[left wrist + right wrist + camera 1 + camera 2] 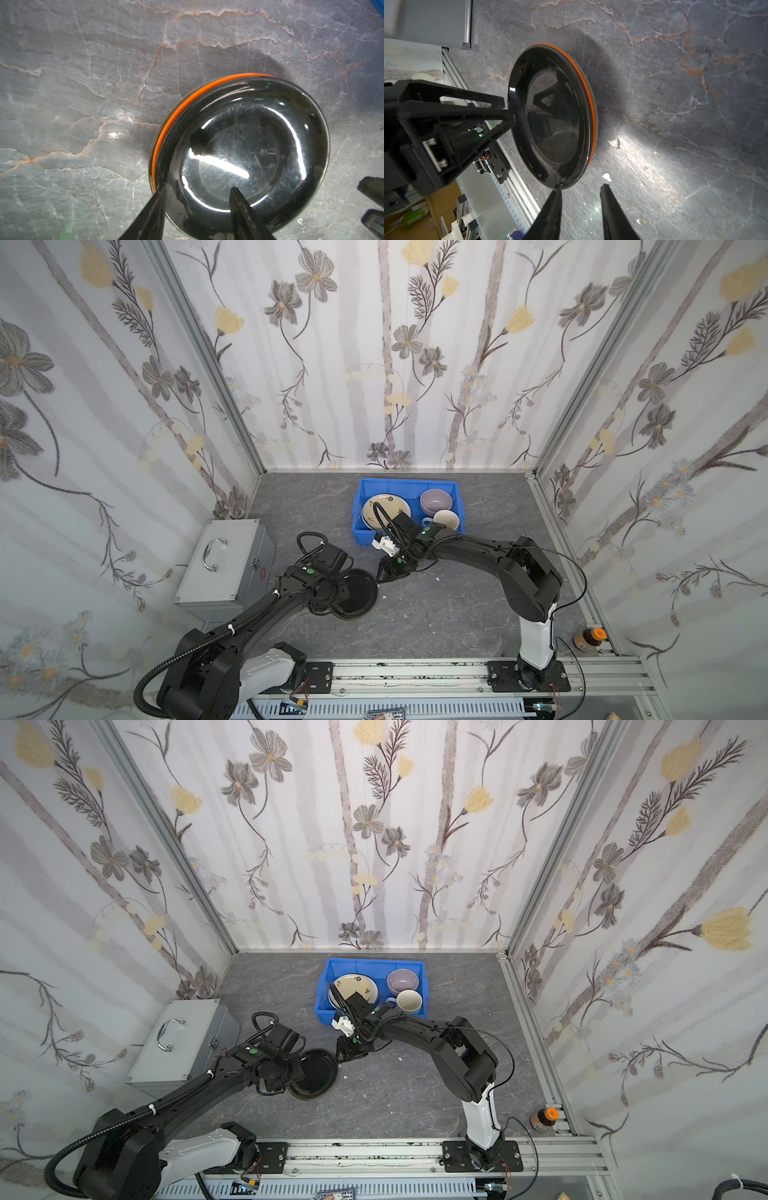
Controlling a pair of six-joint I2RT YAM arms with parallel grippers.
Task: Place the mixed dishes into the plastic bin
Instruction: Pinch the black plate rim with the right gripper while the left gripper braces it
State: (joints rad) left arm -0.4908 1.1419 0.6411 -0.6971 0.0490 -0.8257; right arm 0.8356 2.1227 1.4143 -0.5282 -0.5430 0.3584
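Black plate lies nested on the orange plate, left of the tabletop's middle and nearer its front edge than its far one. The orange rim shows as a crescent along one side. At the black plate the left gripper stands released. Its jaws are parted wide astride the rim, one finger outside the edge and the other over the well. On the plate's far right side the right gripper is unclenched too and grasps nothing. One fingertip touches the rim and the other is over bare tabletop. The blue bin sits at the middle of the far edge, holding the cream plate, lilac bowl and pale-blue mug. A silver case lies by the left edge.
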